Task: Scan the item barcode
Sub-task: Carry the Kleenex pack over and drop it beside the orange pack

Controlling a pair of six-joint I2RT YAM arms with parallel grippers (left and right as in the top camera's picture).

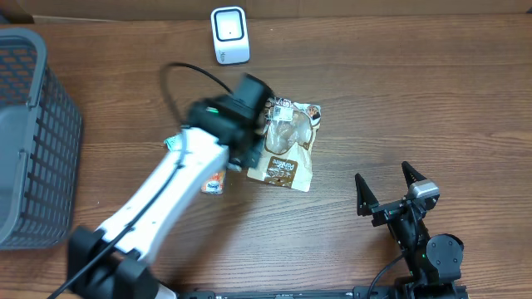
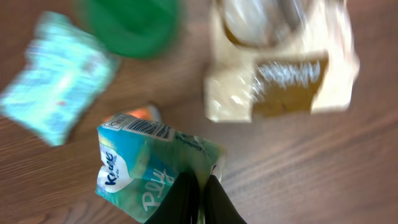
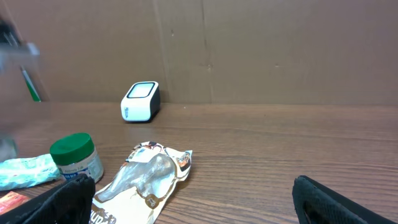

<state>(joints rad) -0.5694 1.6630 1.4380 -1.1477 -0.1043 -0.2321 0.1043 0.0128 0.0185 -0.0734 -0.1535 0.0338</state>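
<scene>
The left claw (image 2: 200,186) is clamped shut on the lower edge of a teal tissue pack (image 2: 152,168), whose barcode strip faces the wrist camera (the print is blurred). Just beyond the claw, on the bench (image 2: 348,155), lie a tan snack pouch (image 2: 280,62), a green-lidded jar (image 2: 134,25) and 1 more teal pack (image 2: 56,81). Farther past the claw stands the white scanner (image 1: 229,35). The right claw (image 1: 389,189) sits well apart, jaws spread wide.

Surface: brown wood-grain table (image 1: 416,108), smooth, low sheen. Left: grey perforated plastic basket (image 1: 33,141), matt. Far: white plastic scanner box (image 1: 229,35), glossy. Centre: tan-and-clear film snack pouch (image 1: 287,149), shiny, wrinkled. Beside it: teal plastic-film tissue packet (image 2: 149,171), glossy, creased. Behind: brown cardboard backdrop (image 3: 280,50), matt.
</scene>
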